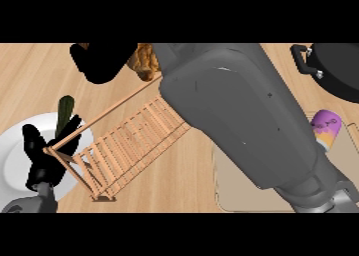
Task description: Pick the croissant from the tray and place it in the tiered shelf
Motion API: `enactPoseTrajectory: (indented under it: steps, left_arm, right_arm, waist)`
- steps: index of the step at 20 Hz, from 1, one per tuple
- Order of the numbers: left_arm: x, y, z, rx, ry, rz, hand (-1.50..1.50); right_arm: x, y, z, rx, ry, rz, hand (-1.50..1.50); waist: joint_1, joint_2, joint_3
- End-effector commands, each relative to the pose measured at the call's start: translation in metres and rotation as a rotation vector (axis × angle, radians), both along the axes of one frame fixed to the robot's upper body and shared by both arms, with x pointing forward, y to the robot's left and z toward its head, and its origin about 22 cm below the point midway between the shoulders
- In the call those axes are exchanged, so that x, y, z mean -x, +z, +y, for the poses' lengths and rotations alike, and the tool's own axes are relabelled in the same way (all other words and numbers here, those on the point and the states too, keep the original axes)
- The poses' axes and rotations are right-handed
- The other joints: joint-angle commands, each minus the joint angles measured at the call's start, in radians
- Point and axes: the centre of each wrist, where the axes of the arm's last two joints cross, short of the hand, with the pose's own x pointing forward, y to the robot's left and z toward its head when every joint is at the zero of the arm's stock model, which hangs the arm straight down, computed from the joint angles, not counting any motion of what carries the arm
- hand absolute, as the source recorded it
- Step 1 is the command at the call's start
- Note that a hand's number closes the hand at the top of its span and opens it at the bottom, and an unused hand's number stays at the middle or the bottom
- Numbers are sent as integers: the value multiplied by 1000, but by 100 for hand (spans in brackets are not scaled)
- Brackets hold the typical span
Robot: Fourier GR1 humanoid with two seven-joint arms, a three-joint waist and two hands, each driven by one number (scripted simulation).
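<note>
Over shelf (130, 145) top: right hand (101, 62) curled round croissant (143, 62), pastry partly hidden behind forearm. Lower left: left hand (43, 155) resting, fingers straight and relaxed, over white plate (8, 155). Beige tray (241, 192) at right, purple-orange item (326, 126) on it. Black pan (344, 65) top right.

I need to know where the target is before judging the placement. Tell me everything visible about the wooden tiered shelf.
The tiered shelf is light wood, built of thin slats in two stepped levels with a slim frame rail running diagonally from lower left toward upper centre. It stands on the wooden counter. Its left corner overlaps the white plate, where the left robot hand rests. Its upper end passes under the right forearm, near the croissant held by the right robot hand. No item shows on its slats.
</note>
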Motion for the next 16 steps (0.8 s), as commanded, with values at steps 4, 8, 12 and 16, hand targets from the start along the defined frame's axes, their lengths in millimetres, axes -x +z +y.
enactPoseTrajectory:
  steps: [4,8,12,16]
  left_arm:
    - [-3,-7,-10,10,6,40,0]
    - [-1,0,-12,19,-16,40,0]
    - [14,-3,5,15,-10,31,0]
    - [14,-4,-6,11,2,42,0]
  right_arm:
    - [-14,-3,-13,-160,-77,109,150]
    - [-19,0,-11,-265,-103,147,-150]
    - [-23,19,-28,-423,-70,246,-150]
    - [-20,25,-29,-521,-60,352,-150]
  waist:
    - [0,3,-6]
    - [6,4,-6]
    - [10,2,-6]
    - [9,0,-5]
